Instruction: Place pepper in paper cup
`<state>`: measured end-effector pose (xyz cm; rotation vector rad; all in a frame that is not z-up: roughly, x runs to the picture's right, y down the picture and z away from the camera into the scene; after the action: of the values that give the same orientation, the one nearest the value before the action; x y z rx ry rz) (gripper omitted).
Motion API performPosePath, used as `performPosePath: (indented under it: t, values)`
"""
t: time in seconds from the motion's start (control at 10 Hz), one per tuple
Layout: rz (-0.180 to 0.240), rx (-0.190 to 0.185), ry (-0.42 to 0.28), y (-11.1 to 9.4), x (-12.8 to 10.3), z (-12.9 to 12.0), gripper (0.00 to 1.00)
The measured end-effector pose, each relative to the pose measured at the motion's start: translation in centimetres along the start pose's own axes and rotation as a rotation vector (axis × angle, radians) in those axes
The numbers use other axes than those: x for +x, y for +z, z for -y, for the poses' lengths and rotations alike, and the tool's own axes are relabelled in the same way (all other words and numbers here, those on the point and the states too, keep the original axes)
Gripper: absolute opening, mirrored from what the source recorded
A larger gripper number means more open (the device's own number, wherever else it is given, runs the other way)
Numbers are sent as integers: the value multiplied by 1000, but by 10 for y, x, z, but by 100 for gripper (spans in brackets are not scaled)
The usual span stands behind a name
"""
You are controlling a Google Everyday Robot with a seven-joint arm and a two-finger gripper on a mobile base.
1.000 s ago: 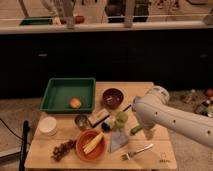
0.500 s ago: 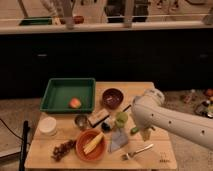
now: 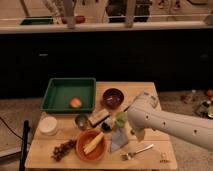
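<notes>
Camera view: we are looking down at a wooden table (image 3: 132, 89) standing in front of a dark counter.
Arm: a white arm (image 3: 172, 126) is reaching in from the right and crossing the table's right half.
Gripper: the gripper (image 3: 135, 134) is hanging below the arm's front end, over the table, just right of the pale-green cup (image 3: 121, 119).
Fingers: we are reading them as released and spread wide, and we are seeing nothing gripped between them.
Pepper: we are taking the slim green shape for the pepper (image 3: 106, 126); it is lying on the table right of the pale-green cup, mostly hidden beneath the gripper.
White paper cup: the white paper cup (image 3: 48, 125) is standing near the table's left edge, well apart from the pepper and the gripper.
Green tray: a green tray (image 3: 55, 92) is sitting at the back left and holding one orange fruit (image 3: 75, 102).
Dark red bowl: a dark red bowl (image 3: 113, 97) is standing just right of the tray.
Metal cup: a small metal cup (image 3: 81, 121) is standing in front of the tray, beside the brown box.
Orange bowl: an orange bowl (image 3: 82, 152) is sitting near the front edge and holding yellow pieces.
Dark cluster: a dark knobbly cluster (image 3: 62, 149) is lying just left of the orange bowl.
Pale packet: a pale packet (image 3: 118, 141) is resting right of the orange bowl, in front of the pale-green cup.
Fork: a fork (image 3: 137, 151) is lying at the front right, near the packet.
</notes>
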<state>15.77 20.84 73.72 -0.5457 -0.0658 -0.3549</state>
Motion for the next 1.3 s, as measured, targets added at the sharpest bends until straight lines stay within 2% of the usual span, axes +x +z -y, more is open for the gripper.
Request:
performPosePath:
  t: [0.2, 0.5, 0.7, 1.3]
  values:
    - [6, -1, 12, 3, 1, -1, 80]
    - [31, 1, 59, 12, 21, -1, 80]
    - [61, -7, 82, 25, 31, 1, 80]
    - [99, -25, 109, 63, 49, 6, 80]
